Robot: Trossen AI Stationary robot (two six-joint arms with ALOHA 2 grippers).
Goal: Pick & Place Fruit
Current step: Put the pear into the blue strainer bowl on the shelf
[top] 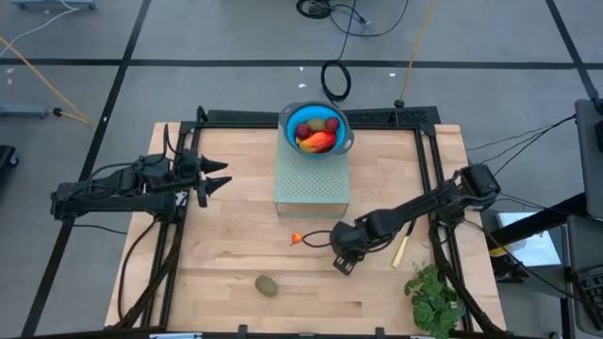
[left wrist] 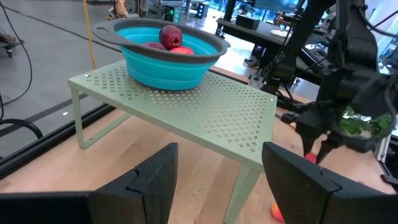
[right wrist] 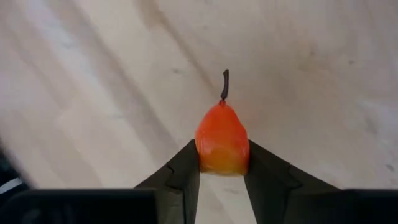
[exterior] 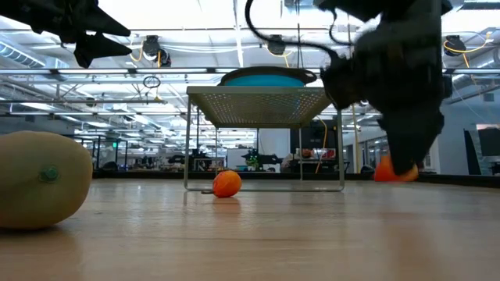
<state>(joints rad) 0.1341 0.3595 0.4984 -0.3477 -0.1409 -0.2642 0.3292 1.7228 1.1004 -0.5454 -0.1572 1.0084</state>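
Right gripper [right wrist: 222, 163] is down low over the table, fingers pinched tight; left gripper [left wrist: 217, 171] hangs raised at its side, fingers spread apart

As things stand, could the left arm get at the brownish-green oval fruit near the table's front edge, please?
Probably yes: the left gripper hangs open above bare table, and nothing lies between it and the oval fruit. The right gripper is busy off to one side, gripping an orange-red pear.

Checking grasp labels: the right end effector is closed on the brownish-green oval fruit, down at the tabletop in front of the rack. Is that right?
Not quite. The right end effector is closed on a small orange-red pear-shaped fruit, as the right wrist view shows. The brownish-green oval lies untouched on the table in the high view. The rest stands.
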